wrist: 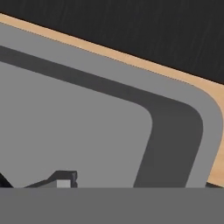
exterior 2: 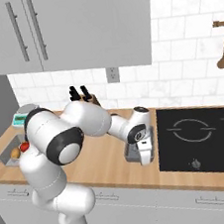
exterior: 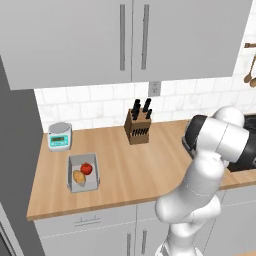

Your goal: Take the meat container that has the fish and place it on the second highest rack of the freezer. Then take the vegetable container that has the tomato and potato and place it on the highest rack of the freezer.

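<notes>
**Gripper Lowered onto the Meat Container at the Cooktop Edge**

While the arm reaches low over the counter (exterior: 130, 165), the gripper (exterior 2: 145, 154) sits down on a grey tray, the meat container (exterior 2: 132, 155), which lies on the wood just beside the black cooktop (exterior 2: 202, 137). In the hand view the container's rounded corner and rim (wrist: 183, 113) lie close under the camera, with a strip of wood and the dark cooktop beyond it. This low, close placement suits a grasp on the tray wall rather than on its contents. Whether the jaws stand apart or have closed on the rim cannot be told from these pictures; the fingertips are barely visible. The fish itself is not discernible.

The vegetable container (exterior: 83, 172) rests well apart, toward the left end of the counter, holding the tomato (exterior: 87, 168) and the potato (exterior: 78, 176) side by side. It is judged to be untouched, awaiting the second stage. A knife block (exterior: 138, 127) and a kitchen scale (exterior: 60, 136) stand near the tiled wall, away from both trays.
</notes>
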Robot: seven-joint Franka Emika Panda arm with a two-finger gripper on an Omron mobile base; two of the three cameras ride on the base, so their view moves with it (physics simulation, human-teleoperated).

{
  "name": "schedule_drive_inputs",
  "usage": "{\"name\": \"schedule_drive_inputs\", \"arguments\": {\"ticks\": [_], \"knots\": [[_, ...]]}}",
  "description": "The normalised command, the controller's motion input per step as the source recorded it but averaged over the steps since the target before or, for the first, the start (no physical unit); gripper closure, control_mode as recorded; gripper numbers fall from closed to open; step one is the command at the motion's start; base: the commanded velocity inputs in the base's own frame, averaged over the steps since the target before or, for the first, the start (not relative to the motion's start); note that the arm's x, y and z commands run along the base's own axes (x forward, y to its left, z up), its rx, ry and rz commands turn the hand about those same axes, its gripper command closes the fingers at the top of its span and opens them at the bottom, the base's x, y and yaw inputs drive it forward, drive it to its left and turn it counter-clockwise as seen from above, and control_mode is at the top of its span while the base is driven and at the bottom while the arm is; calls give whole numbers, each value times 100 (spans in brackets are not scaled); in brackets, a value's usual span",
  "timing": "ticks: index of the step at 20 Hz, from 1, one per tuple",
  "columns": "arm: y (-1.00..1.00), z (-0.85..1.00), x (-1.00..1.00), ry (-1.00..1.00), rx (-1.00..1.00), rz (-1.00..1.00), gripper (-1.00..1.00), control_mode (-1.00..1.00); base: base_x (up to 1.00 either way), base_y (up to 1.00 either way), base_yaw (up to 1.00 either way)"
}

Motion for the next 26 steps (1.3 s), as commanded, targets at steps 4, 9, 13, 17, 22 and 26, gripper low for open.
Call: {"name": "schedule_drive_inputs", "arguments": {"ticks": [4, 9, 13, 17, 22, 26], "knots": [[0, 0, -1, 0, 0, 0, 100, -100, 0, 0, 0], [0, 0, -30, -3, 0, 0, 100, -100, 0, 0, 0], [0, 14, -64, -3, 4, -5, 100, -100, 0, 0, 0], [18, 78, -89, -15, 8, -13, 100, -100, 0, 0, 0], [56, 100, -82, -34, 3, -8, 100, -100, 0, 0, 0], [92, 100, -75, -33, 0, -3, 100, -100, 0, 0, 0]]}}
